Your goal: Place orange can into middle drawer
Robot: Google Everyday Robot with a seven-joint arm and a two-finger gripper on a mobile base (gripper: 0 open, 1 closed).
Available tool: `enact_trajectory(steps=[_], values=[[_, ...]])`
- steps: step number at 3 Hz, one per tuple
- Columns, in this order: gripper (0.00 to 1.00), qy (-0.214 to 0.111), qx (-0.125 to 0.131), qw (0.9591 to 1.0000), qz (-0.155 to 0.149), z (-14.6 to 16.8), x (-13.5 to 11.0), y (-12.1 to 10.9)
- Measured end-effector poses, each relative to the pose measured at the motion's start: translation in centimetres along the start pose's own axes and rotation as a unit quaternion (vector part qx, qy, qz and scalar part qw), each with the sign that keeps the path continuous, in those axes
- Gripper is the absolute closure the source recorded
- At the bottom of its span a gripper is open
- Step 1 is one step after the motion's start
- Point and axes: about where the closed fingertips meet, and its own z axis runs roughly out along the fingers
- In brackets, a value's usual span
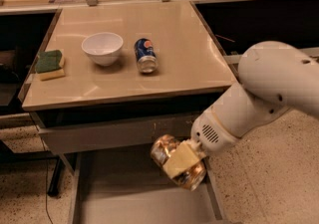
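- One orange can (162, 149) sits clamped between the fingers of the gripper (179, 165), above the right side of the open middle drawer (124, 204).
- Likely thin-walled, slick and light (already dented): grip across the body, gently, to avoid crushing.

The beige table (187, 54) fills the upper middle of the frame. On it, at left, lies a green sponge (50, 64). A white bowl (102, 47) stands upright right of that. Just beside the bowl, a blue can (145, 55) lies on its side. The gripper (182, 164), clamped on the orange can (161, 149), hangs below the table's front edge, lower centre.
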Motion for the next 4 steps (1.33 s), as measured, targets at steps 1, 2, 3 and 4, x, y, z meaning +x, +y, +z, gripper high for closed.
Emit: enact_trajectory(steps=[1, 2, 3, 4], values=[[1.00, 0.006, -0.005, 1.0000, 0.000, 0.5, 0.3, 0.4], [1.00, 0.006, -0.004, 1.0000, 0.000, 0.5, 0.3, 0.4], [1.00, 0.000, -0.045, 0.9990, -0.003, 4.9, -0.5, 1.7], [1.00, -0.003, -0.111, 0.9938, -0.005, 12.6, -2.8, 3.0]])
